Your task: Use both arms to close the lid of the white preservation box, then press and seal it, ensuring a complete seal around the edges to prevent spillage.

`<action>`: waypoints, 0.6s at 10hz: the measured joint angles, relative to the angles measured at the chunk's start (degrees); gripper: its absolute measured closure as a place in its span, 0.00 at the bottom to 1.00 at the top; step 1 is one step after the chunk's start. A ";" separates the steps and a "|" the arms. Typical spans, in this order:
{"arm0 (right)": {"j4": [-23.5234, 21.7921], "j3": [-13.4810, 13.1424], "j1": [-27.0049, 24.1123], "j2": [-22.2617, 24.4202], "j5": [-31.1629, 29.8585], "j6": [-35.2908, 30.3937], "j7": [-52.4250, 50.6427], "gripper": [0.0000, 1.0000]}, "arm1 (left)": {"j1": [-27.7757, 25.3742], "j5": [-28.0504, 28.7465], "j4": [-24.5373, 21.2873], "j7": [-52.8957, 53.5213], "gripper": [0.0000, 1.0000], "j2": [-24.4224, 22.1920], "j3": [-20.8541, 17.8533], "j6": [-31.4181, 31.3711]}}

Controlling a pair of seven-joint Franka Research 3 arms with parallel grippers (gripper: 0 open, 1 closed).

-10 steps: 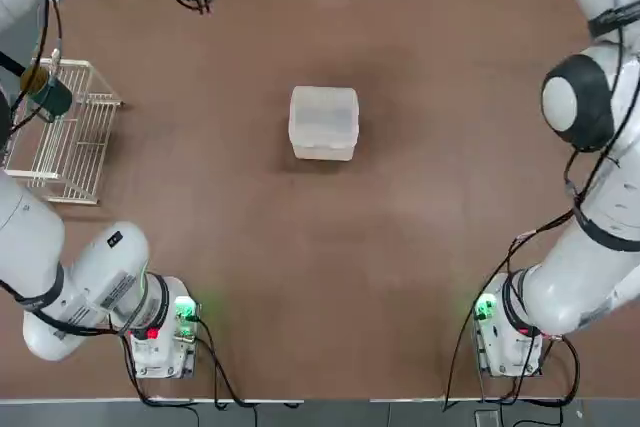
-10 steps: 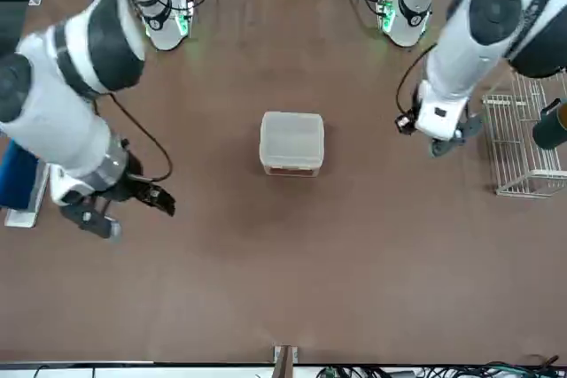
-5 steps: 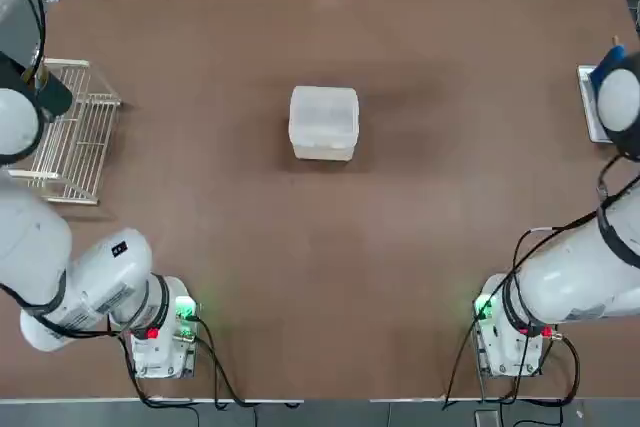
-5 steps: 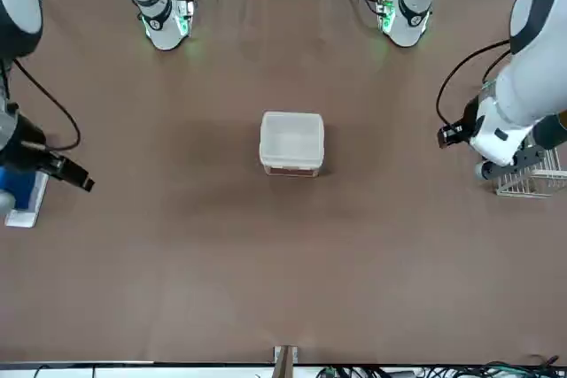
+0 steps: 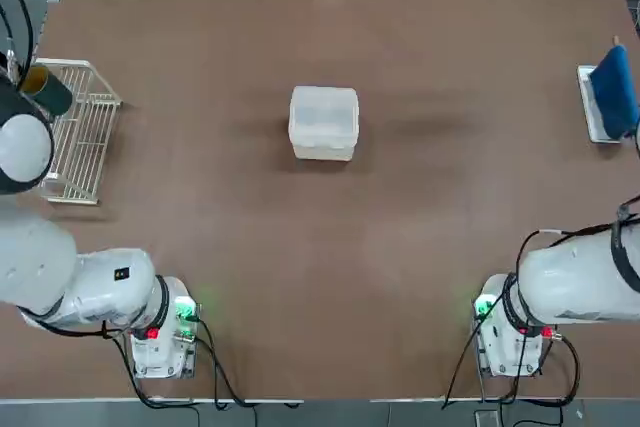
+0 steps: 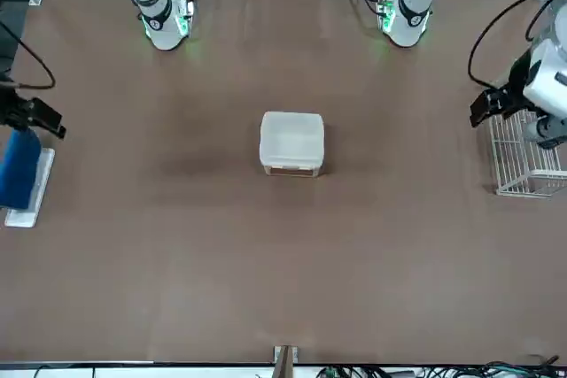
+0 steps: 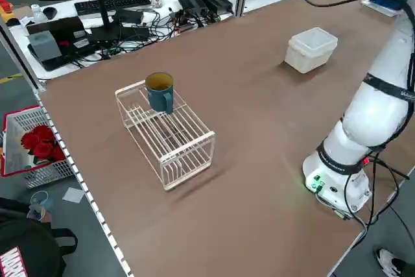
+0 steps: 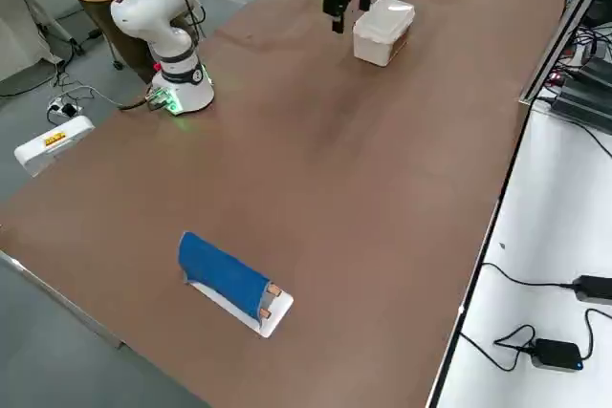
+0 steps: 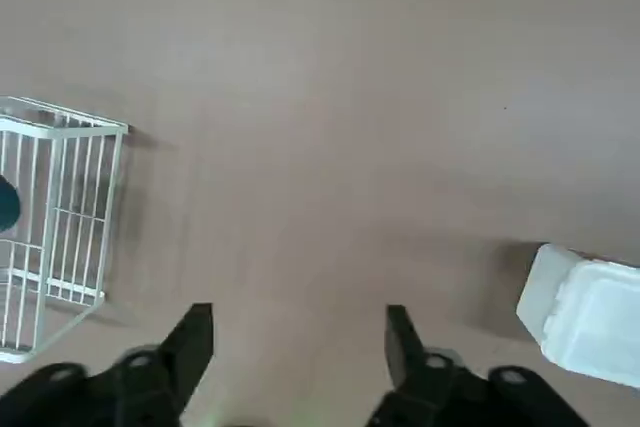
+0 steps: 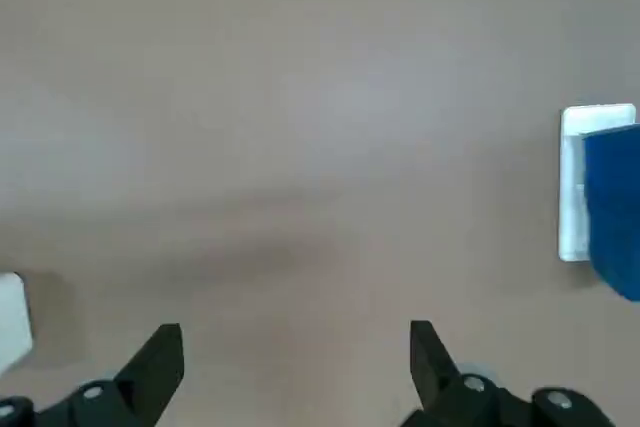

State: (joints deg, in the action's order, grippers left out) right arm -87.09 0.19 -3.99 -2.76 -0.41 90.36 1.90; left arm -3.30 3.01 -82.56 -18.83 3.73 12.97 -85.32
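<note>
Both claws, left (image 9: 299,347) and right (image 10: 298,367), hang open and empty on either side of the box (image 5: 323,124), its lid (image 6: 292,137) on top, mid-worktop (image 5: 320,277). Sealing likely calls for pressing the lid's rim evenly while bracing the box.

The left arm (image 5: 105,292) bends over its own side of the bench, its claw (image 9: 300,372) hanging with fingers parted. The right arm (image 5: 580,282) bends out to the opposite side, its dark claw (image 10: 297,377) wide open, both fingers bare.
</note>
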 joint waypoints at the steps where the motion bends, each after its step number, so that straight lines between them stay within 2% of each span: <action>1: -0.80 -0.31 -0.39 0.24 -0.01 0.03 -1.20 0.00 | 2.83 0.00 0.00 -0.02 0.07 -1.14 -2.78 0.00; 2: -1.56 -0.34 -0.55 0.27 -0.02 0.39 -1.49 0.00 | 3.34 -0.21 -0.01 0.04 0.00 -2.08 -3.63 0.01; 6: -2.92 -0.20 -0.55 0.27 -0.03 4.19 -1.55 0.00 | 3.67 -2.38 -0.28 6.61 0.00 -2.47 -3.06 1.88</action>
State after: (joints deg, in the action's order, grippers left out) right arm -90.01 -0.01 -4.54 -2.49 -0.44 94.55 0.34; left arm 0.37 0.63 -82.84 -12.22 1.26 9.91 -83.44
